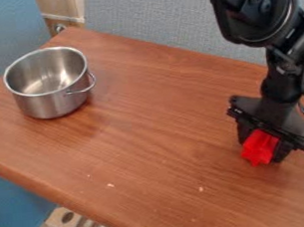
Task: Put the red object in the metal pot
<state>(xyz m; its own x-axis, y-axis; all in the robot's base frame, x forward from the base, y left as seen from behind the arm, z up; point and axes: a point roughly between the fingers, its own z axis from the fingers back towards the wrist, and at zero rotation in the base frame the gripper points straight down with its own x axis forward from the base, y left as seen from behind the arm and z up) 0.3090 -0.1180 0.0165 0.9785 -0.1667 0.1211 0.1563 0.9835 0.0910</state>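
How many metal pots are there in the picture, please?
1. The metal pot stands near the far left corner of the wooden table. I see no other, though the robot arm hides part of the table.

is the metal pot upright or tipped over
Upright: the metal pot has its round opening facing up, its base down on the wooden table.
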